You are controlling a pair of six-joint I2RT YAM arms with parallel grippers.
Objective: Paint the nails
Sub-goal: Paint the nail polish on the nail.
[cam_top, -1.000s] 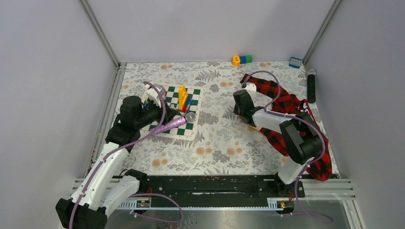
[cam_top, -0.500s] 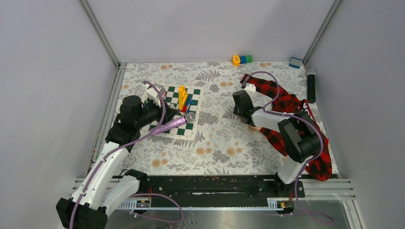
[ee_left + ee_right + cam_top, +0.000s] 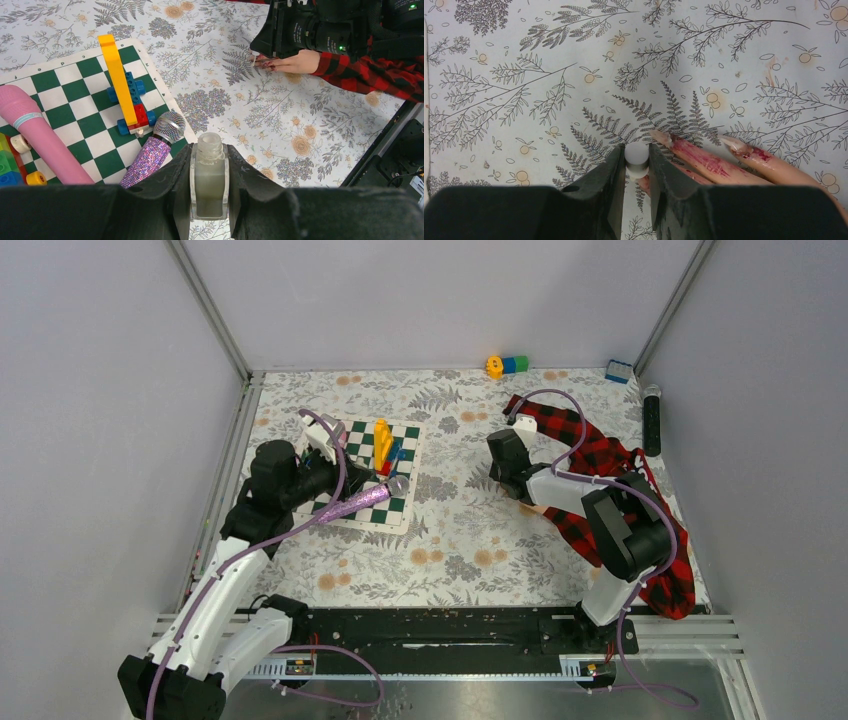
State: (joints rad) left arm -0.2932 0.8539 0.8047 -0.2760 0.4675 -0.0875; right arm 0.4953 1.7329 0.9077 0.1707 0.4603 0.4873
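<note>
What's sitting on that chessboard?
A glittery microphone, a pink wand and toy blocks. The left gripper, holding a small bottle, hides the board's near part.

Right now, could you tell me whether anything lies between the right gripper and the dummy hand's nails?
Nothing visible does. The right gripper, shut on a white cylinder, sits right beside the nails in its wrist view. Only the floral table cover shows between them.

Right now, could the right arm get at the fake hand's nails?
Probably yes. The right gripper, shut on a white cap, hangs just beside the fake hand, whose nails lie uncovered on the tablecloth with nothing between them and the gripper.
</note>
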